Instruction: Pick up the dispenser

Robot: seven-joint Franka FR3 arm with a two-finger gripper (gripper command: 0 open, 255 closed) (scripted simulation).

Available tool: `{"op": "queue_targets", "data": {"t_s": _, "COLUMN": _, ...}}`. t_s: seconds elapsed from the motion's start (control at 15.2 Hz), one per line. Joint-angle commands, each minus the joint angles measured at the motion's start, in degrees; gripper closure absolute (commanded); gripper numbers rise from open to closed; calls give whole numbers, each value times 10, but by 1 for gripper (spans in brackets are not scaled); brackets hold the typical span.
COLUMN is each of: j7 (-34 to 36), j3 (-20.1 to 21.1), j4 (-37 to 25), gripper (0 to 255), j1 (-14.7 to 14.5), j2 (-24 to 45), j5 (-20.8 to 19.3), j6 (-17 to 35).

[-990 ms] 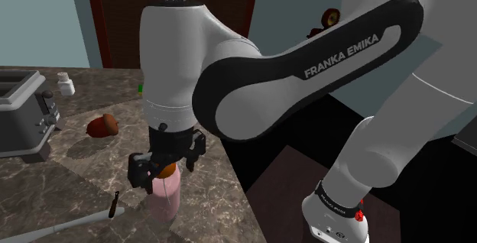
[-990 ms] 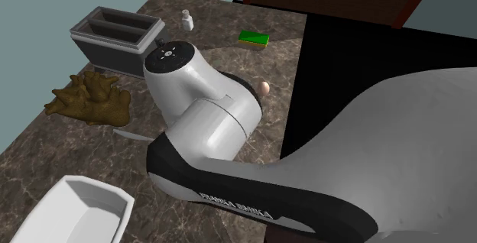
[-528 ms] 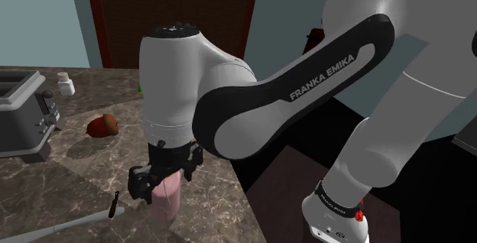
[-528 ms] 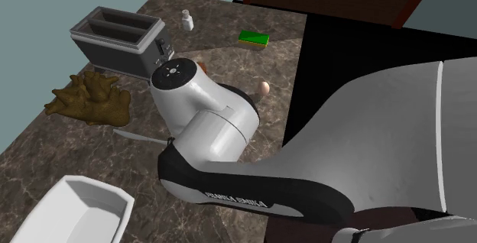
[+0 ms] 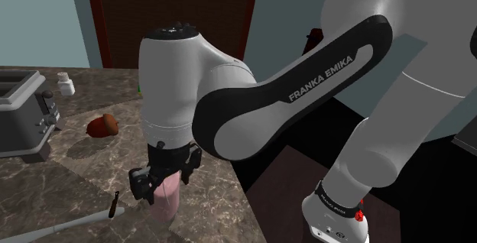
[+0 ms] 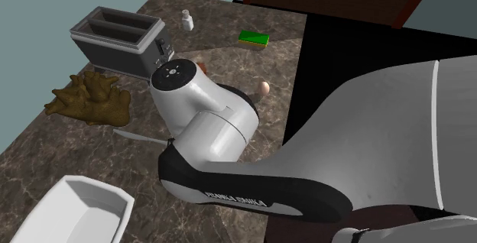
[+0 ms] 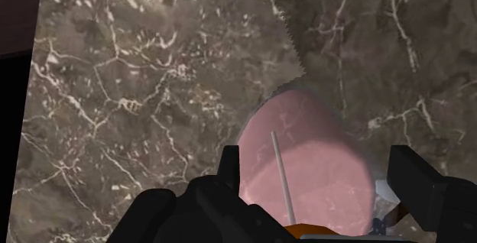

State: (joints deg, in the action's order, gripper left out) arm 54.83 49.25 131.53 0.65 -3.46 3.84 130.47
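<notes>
Down at the hand, the gripper (image 7: 317, 157) sits low over the pink dispenser (image 7: 302, 127), and the black fingers (image 7: 229, 169) are spread, one to each side of it. The dispenser stands right between them. One finger is just beside its rounded wall; the other shows a thin gap, so no clasp is seen. A thin pale stem runs down the dispenser's middle toward the hand.

In the shoulder view the gripper (image 5: 160, 184) is in the lower middle of the frame. The dispenser (image 5: 168, 201) stands upright on the dark marbled bench (image 5: 61, 180) near its edge, its top hidden by the hand. Just to the lower left lies a long grey utensil (image 5: 76, 222) with a dark end. Further up the frame sits a reddish-brown rounded thing (image 5: 103, 125). The grey toaster (image 5: 23, 115) is at the left edge, and a small white bottle (image 5: 66, 85) stands beyond it.

The second exterior view has the white arm (image 6: 206, 119) across the middle. A white tub (image 6: 73, 211) is at lower left, a brown lumpy heap (image 6: 88, 100) at left and a green sponge (image 6: 254, 39) near the top.
</notes>
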Motion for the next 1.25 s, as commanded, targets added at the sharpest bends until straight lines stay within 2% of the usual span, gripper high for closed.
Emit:
{"op": "queue_targets", "data": {"t_s": 0.0, "j7": 0, "j3": 0, "j4": 1, "gripper": 255, "j1": 0, "j2": 1, "j5": 0, "j6": 0}}
{"op": "queue_targets", "data": {"t_s": 0.66, "j7": -33, "j3": -15, "j4": -34, "gripper": 255, "j1": -5, "j2": -53, "j5": 44, "j6": -74}}
{"op": "queue_targets", "data": {"t_s": 1.06, "j7": -45, "j3": -27, "j4": -63, "gripper": 255, "j1": -7, "j2": -78, "j5": 58, "j6": -123}}
{"op": "queue_targets", "data": {"t_s": 1.19, "j7": -45, "j3": -27, "j4": -64, "gripper": 255, "j1": -7, "j2": -78, "j5": 59, "j6": -124}}
